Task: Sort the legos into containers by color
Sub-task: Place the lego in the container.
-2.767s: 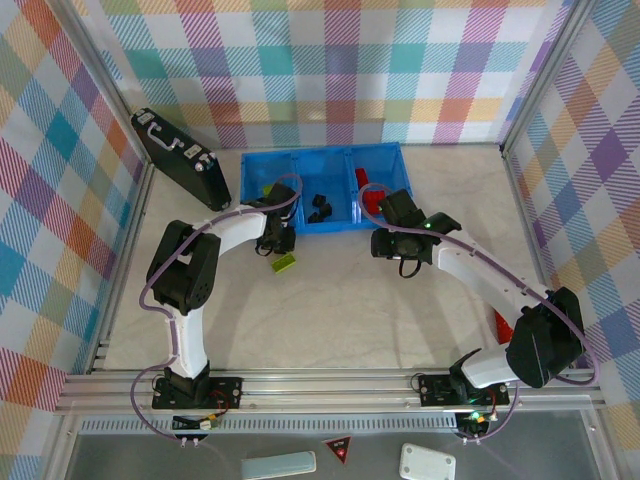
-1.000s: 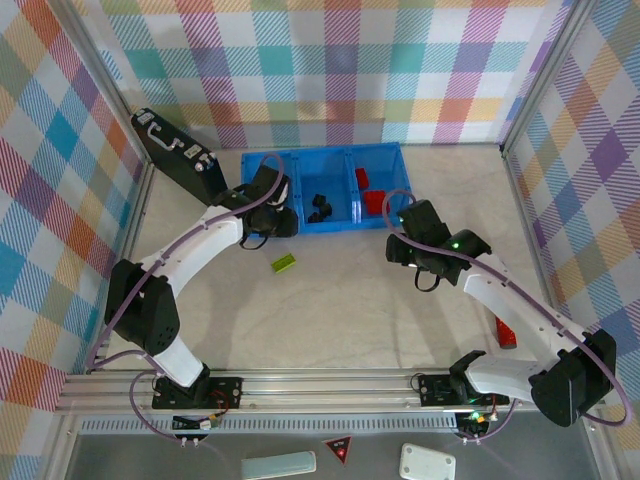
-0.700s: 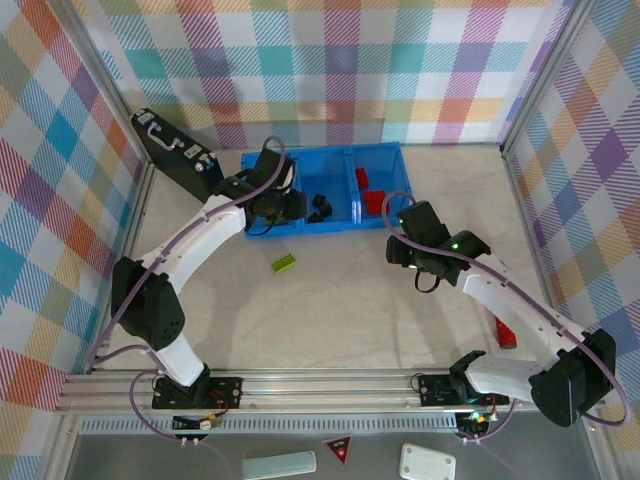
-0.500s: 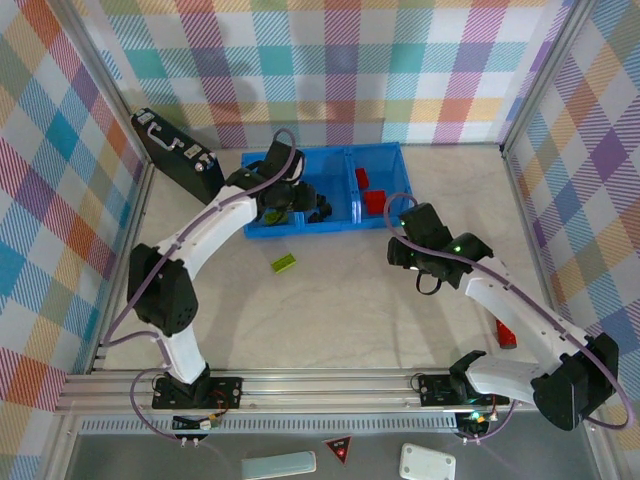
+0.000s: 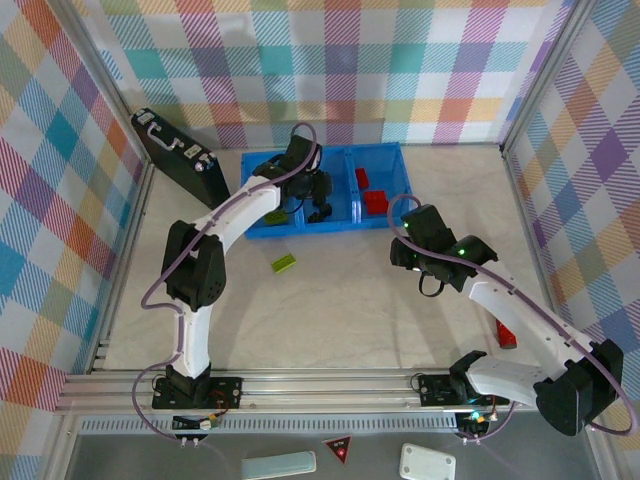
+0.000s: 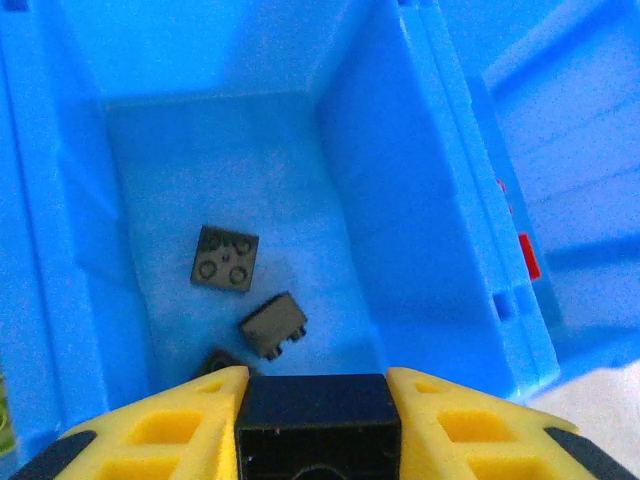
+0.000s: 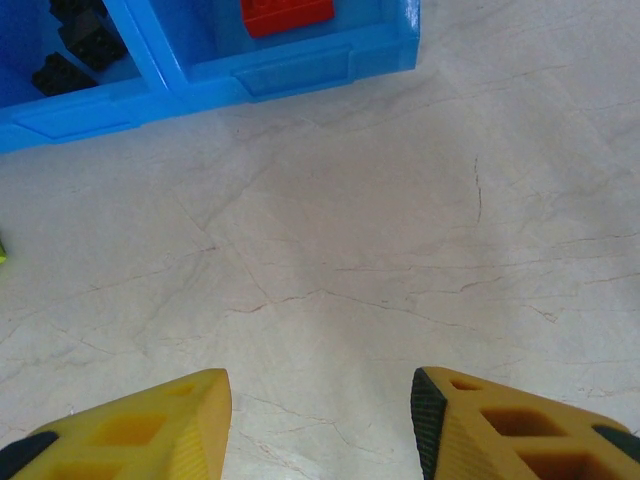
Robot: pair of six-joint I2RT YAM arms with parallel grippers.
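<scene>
My left gripper point(image 5: 306, 186) hangs over the middle compartment of the blue tray point(image 5: 384, 150). In the left wrist view the gripper point(image 6: 317, 388) is shut on a black lego point(image 6: 317, 425), right above three black legos point(image 6: 224, 258) on that compartment's floor. Red legos point(image 5: 375, 200) lie in the right compartment. A lime-green lego point(image 5: 285, 263) rests on the table in front of the tray. My right gripper point(image 5: 407, 248) hovers in front of the tray's right end. In the right wrist view the right gripper point(image 7: 320, 400) is open over bare table, with the tray's front wall point(image 7: 300, 75) ahead.
A black briefcase point(image 5: 180, 157) leans in the far left corner. A red lego point(image 5: 505, 335) lies by the right wall, partly under my right arm. Checked walls close in the table on three sides.
My left arm has swung right and farther back, from the table at the tray's front edge to above the middle compartment, carrying the black lego. My right arm has barely shifted.
</scene>
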